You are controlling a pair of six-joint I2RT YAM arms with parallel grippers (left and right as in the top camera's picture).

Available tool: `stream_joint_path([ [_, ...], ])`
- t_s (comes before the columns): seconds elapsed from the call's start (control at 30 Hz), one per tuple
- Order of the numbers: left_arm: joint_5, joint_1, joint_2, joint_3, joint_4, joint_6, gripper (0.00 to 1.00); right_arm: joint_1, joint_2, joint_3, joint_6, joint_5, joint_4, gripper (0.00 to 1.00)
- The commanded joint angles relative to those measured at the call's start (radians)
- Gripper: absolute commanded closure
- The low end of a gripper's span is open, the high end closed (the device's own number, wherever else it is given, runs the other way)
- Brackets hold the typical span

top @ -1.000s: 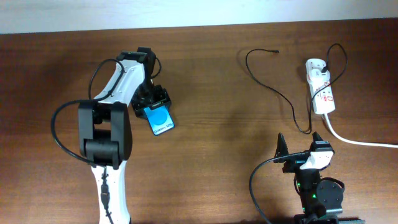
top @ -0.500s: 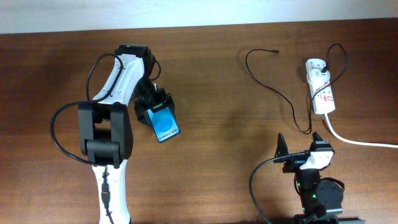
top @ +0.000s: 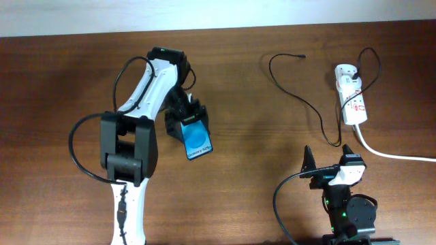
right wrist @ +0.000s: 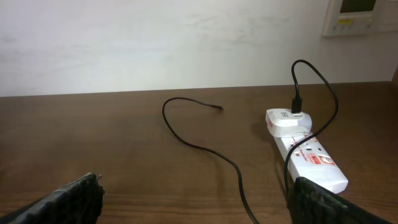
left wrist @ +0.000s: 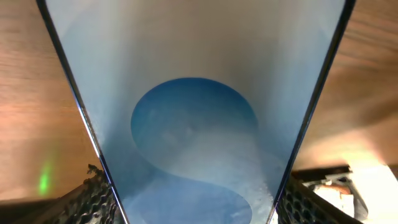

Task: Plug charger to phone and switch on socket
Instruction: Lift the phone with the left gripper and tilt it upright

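Note:
My left gripper (top: 189, 124) is shut on the phone (top: 197, 141), a slim blue-screened handset with a darker oval, held left of the table's middle. The phone fills the left wrist view (left wrist: 196, 124) between the two fingers. The charger (top: 305, 102), a thin black cable, loops across the right part of the table with its connector tip (top: 302, 56) free at the back; it also shows in the right wrist view (right wrist: 205, 149). The socket (top: 352, 95), a white strip with red markings, lies at the far right, also in the right wrist view (right wrist: 305, 149). My right gripper (top: 329, 158) is open and empty near the front edge.
A thick white cord (top: 395, 155) runs from the socket off the right edge. A white plug block (right wrist: 287, 119) sits in the socket's far end. A pale wall stands behind the table's back edge.
My left gripper has carried the phone to the right and toward the front, closer to the table's middle. The right arm, charger and socket have not moved.

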Motion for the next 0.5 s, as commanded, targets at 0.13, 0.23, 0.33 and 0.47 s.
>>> stream_joint_path([
  [0.13, 0.161, 0.002, -0.006, 0.115, -0.055, 0.08, 0.43, 0.006, -0.006, -0.006, -0.005, -0.006, -0.005, 0.01],
  [0.23, 0.161, 0.002, -0.006, 0.115, -0.055, 0.08, 0.43, 0.006, -0.006, -0.006, -0.005, -0.005, -0.005, 0.01],
  [0.33, 0.169, 0.002, -0.006, 0.115, -0.055, 0.08, 0.43, 0.006, -0.006, -0.006, -0.005, -0.005, -0.005, 0.01],
  [0.47, 0.291, 0.003, -0.006, 0.115, -0.055, 0.095, 0.43, 0.006, -0.006, -0.006, -0.005, -0.005, -0.005, 0.01],
])
